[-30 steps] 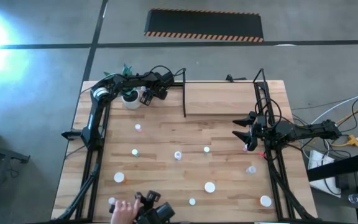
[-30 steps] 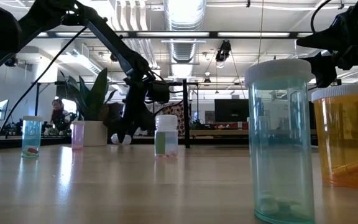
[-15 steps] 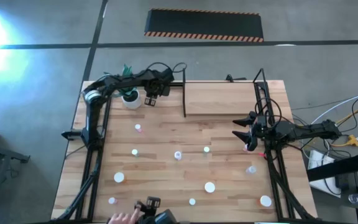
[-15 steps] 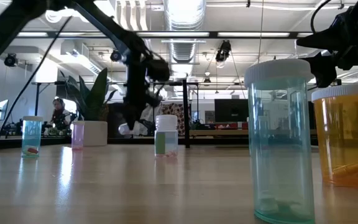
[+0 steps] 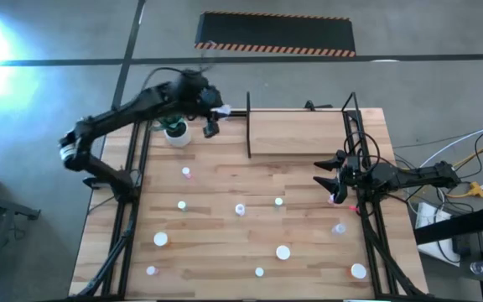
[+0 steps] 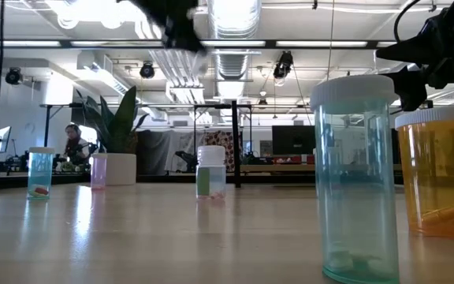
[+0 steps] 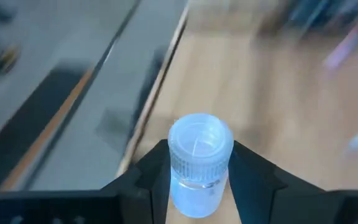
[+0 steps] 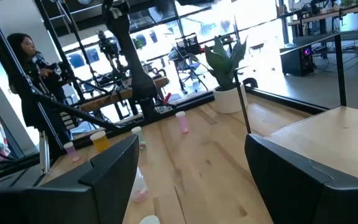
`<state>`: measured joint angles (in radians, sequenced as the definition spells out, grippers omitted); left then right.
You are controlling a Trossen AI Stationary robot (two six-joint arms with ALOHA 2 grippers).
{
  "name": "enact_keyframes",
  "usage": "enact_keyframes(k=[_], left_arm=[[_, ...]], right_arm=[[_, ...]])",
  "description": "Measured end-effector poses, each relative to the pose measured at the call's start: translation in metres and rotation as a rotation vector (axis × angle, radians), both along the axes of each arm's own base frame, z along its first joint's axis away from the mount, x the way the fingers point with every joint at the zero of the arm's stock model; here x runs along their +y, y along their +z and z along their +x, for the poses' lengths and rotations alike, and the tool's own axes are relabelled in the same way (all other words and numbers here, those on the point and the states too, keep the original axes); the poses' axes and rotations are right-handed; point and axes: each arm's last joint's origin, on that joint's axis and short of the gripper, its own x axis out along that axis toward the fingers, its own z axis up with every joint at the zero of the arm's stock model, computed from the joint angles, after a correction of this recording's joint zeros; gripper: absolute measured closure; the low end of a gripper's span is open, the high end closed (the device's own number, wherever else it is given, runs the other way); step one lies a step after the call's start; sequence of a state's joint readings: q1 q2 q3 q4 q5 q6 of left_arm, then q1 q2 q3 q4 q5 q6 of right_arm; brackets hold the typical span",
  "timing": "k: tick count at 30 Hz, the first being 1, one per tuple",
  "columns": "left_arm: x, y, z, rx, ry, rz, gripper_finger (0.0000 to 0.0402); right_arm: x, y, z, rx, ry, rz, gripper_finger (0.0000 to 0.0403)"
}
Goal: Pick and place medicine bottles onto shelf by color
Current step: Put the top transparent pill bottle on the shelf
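Observation:
My left gripper [image 5: 213, 124] is high over the table's far left part, next to the shelf's left post, shut on a small pale bottle with a white cap [image 7: 199, 163]. The shelf [image 5: 300, 134] is a light-wood board with black posts at the far right. My right gripper [image 5: 324, 174] hangs open and empty at the table's right side, with a pink bottle [image 5: 334, 199] standing just near of it. Several more bottles stand upright on the tabletop, among them a pink one [image 5: 186, 173] and a green one [image 5: 278, 201]. My left gripper pinches the bottle's body [image 7: 197, 198] between its two fingers, one on each side, just below the cap. The bottle lies along the fingers, and its cap [image 7: 199, 142] faces back toward the wrist. It is lifted clear of the table.
A white pot with a green plant [image 5: 176, 134] stands at the far left, under my left arm. In the low view a teal bottle [image 6: 353, 177] and an orange bottle [image 6: 441, 173] stand close at the right. Black frame rails run along both table sides.
My left gripper has risen well above the table with the bottle and gone toward the far edge and the shelf's left post, and its arm has swung out to the left. A person's hand at the near edge has withdrawn from view.

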<state>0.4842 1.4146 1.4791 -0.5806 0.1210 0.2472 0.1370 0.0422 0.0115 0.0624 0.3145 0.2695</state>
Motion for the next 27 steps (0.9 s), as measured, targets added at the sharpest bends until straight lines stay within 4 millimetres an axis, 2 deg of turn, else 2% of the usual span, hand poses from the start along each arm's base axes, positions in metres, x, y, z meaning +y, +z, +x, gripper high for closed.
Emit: enact_keyframes(k=[3,5,9,12,16,19,24,27], left_arm=[[-0.021,0.015,0.013,-0.212,-0.124,-0.070,0.0290],[-0.035,0.010,0.031,-0.274,-0.178,-0.090,0.0291],[-0.057,-0.021,0.080,-0.359,-0.258,-0.105,0.0291],[-0.064,-0.052,0.118,-0.418,-0.194,-0.083,0.0291],[-0.056,-0.087,0.164,-0.499,-0.042,-0.058,0.0291],[-0.047,-0.106,0.195,-0.545,0.068,-0.086,0.0291],[-0.023,-0.131,0.238,-0.475,0.294,0.016,0.0291],[-0.006,-0.140,0.257,-0.425,0.355,0.044,0.0291]], right_arm=[[0.000,0.000,0.000,0.000,0.000,0.000,0.0120],[0.000,0.000,0.000,0.000,0.000,0.000,0.0119],[0.000,0.000,0.000,0.000,0.000,0.000,0.0119],[0.000,0.000,0.000,0.000,0.001,0.000,0.0120],[0.000,0.000,0.000,0.000,0.000,0.000,0.0120],[0.000,0.000,0.000,0.000,0.000,0.000,0.0120],[0.000,0.000,0.000,0.000,0.000,0.000,0.0119],[0.000,0.000,0.000,0.000,0.000,0.000,0.0120]])
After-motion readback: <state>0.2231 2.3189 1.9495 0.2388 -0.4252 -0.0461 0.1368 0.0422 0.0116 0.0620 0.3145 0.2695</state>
